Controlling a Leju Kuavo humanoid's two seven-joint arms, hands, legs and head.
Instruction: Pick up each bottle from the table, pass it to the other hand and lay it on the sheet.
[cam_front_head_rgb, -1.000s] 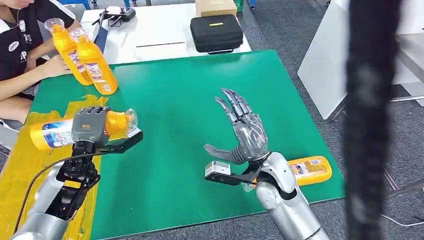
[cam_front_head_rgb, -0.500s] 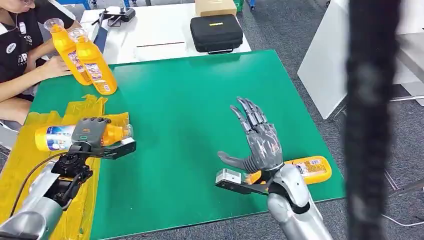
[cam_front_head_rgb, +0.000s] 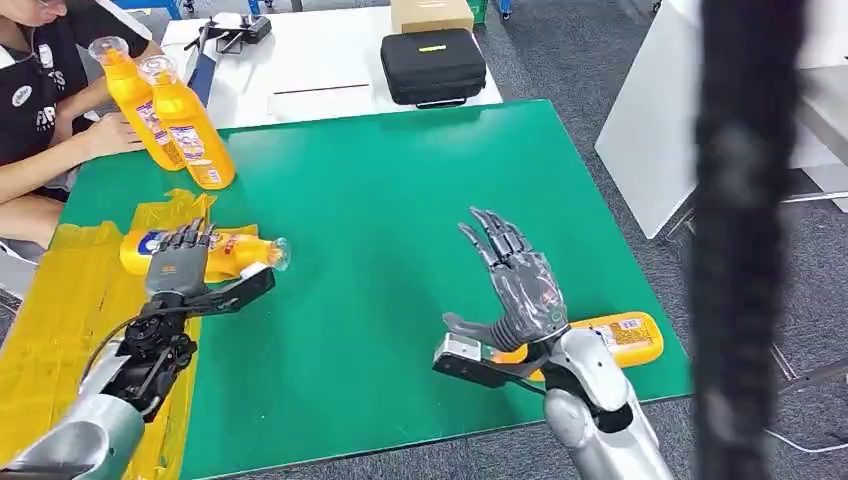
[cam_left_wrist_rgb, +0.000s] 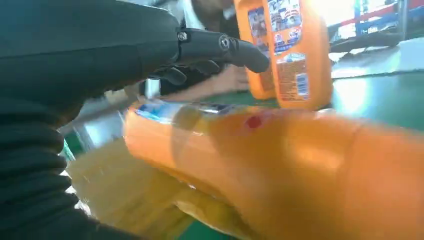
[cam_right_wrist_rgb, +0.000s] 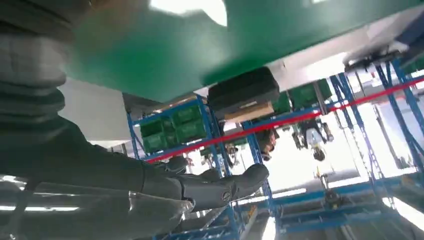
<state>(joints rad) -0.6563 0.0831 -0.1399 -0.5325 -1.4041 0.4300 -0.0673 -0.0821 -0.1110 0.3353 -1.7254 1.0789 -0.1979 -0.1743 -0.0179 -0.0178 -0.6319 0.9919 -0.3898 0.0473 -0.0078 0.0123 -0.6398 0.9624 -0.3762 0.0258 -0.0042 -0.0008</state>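
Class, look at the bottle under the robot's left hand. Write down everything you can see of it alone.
The bottle is orange plastic with a blue and white label and a clear cap. It lies on its side, cap pointing toward the middle of the green table, its body on the crumpled yellow sheet and its cap end over the sheet's edge. The left hand rests over its middle, fingers across the top. The left wrist view shows its glossy orange side close up, blurred.

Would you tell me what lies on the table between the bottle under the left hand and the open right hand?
Nothing: in the head view only bare green table separates the bottle from the right hand.
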